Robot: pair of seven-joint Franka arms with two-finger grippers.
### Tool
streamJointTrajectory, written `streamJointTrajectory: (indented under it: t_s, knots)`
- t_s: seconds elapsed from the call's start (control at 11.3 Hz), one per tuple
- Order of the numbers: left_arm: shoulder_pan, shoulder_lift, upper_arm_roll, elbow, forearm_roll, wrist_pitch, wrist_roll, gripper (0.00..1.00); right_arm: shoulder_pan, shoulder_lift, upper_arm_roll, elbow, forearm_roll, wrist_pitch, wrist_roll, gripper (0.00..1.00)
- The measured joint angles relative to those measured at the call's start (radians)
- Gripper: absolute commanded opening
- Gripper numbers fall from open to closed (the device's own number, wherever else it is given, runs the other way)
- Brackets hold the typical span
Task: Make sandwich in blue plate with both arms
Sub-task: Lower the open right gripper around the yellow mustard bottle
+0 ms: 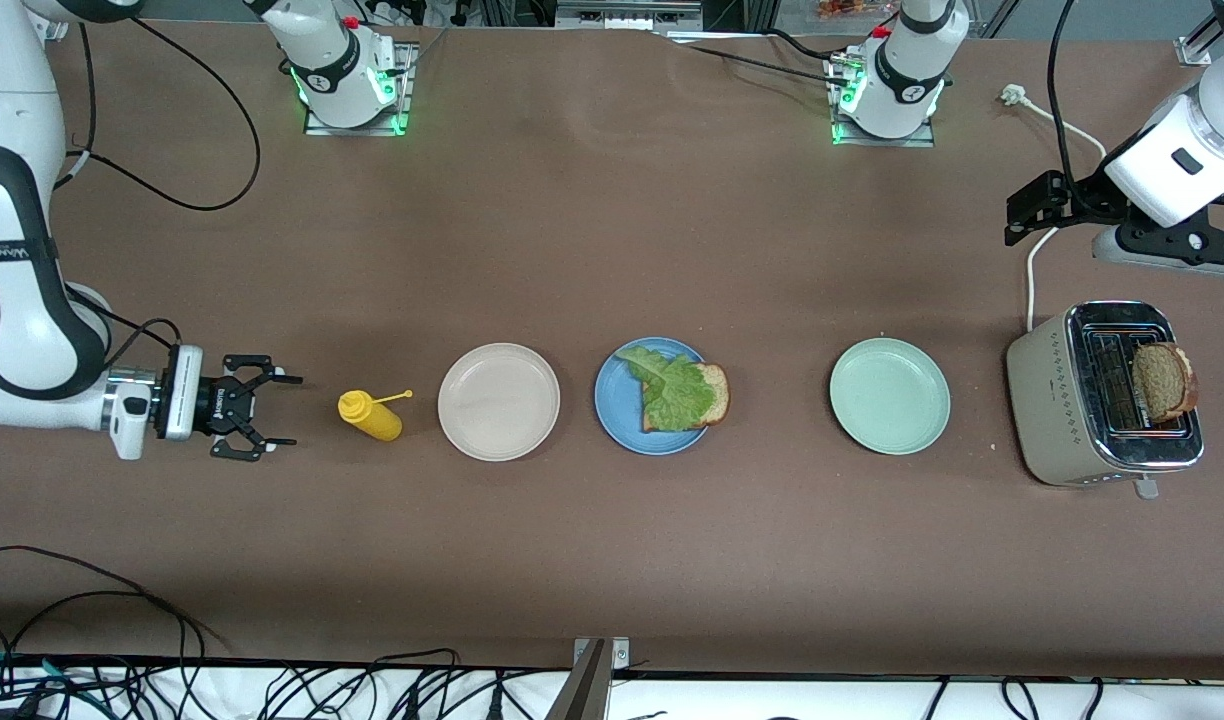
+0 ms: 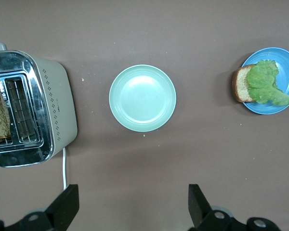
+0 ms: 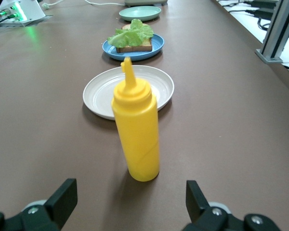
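While the blue plate (image 1: pixel 617 405) in the middle of the surface (image 1: pixel 612 560) already carries one bread slice (image 1: pixel 714 392) under a lettuce leaf (image 1: pixel 672 390), the second slice (image 1: pixel 1162 380) stands upright in the toaster (image 1: pixel 1102 395) at the left arm's end. The left pincer (image 2: pixel 131 204), wide open and empty, hangs above that end near the toaster, so the left arm looks better placed to fetch it. The right pincer (image 1: pixel 272 407), also open and empty, is low beside the yellow squeeze bottle (image 1: pixel 372 415), its fingers pointing toward it.
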Motion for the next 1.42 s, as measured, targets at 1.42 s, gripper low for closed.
streamJointTrajectory:
  t_s: [1.42]
  knots:
    - [0.000, 0.000, 0.000, 0.000, 0.000, 0.000, 0.000, 1.00, 0.053, 0.208, 0.008, 0.003, 0.261, 0.030, -0.345, 0.94]
